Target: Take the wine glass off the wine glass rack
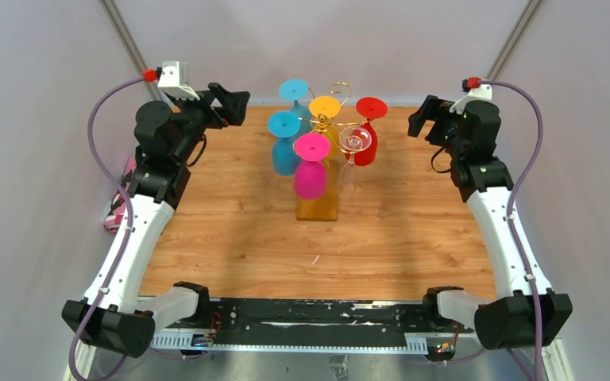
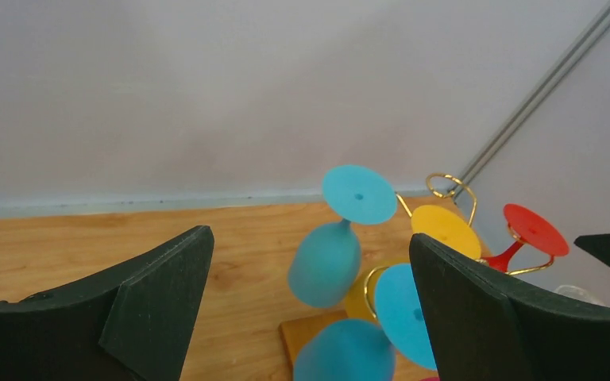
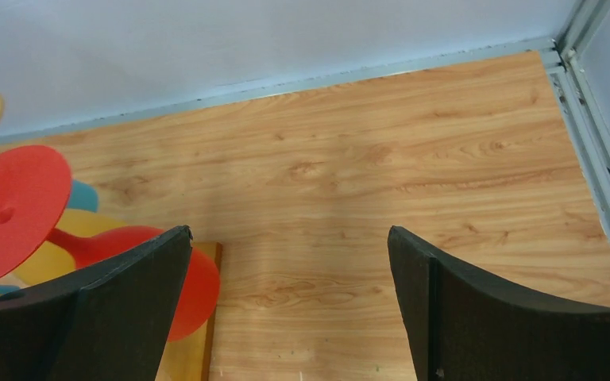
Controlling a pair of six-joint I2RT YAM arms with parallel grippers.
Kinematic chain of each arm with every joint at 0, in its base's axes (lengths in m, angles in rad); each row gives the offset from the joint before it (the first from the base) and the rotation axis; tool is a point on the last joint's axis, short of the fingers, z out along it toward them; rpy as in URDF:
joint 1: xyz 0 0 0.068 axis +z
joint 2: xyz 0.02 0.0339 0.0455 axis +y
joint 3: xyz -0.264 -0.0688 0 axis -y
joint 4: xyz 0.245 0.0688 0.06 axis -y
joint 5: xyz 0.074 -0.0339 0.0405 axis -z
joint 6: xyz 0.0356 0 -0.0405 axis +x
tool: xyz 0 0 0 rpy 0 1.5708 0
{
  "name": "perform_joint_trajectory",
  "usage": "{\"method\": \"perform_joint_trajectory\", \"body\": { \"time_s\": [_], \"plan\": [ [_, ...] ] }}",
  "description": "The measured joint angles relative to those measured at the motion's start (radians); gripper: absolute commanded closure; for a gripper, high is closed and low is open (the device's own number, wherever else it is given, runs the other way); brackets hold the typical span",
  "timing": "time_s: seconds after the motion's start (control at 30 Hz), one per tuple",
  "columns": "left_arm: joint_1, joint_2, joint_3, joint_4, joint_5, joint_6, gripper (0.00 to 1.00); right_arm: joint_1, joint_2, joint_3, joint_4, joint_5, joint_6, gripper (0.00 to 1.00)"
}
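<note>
— Where's the pink wine glass (image 1: 310, 167)?
— Hanging bowl-down on the wine glass rack (image 1: 318, 208), at its near side.
— Tools?
— Left tool (image 1: 234, 101) and right tool (image 1: 416, 119) flank the rack, both spread open.

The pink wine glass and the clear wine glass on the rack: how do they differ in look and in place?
Colour: the pink wine glass is opaque and vivid, while the clear wine glass is transparent, and its bowl is faint. Place: the pink wine glass hangs at the near side of the wine glass rack, over its amber base; the clear wine glass hangs further right, beside the red glass. Both hang upside down, foot up.
</note>
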Motion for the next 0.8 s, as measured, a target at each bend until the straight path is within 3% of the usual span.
{"method": "perform_joint_trajectory", "body": {
  "time_s": [0.13,0.33,0.57,0.8],
  "plan": [
    [0.0,-0.004,-0.011,-0.045,-0.022,0.018,0.0,0.0,0.035,0.065,-0.093,0.069,-0.007,0.0],
    [0.0,-0.047,-0.047,-0.11,-0.056,0.016,0.0,-0.004,-0.052,0.038,-0.159,0.206,-0.005,0.0],
    [0.0,-0.053,-0.011,-0.187,-0.118,-0.039,0.0,-0.094,-0.14,-0.021,-0.154,0.101,0.056,0.0],
    [0.0,-0.057,-0.01,-0.122,-0.047,-0.085,0.0,-0.097,-0.113,-0.01,-0.146,0.098,0.04,0.01]
  ]
}}
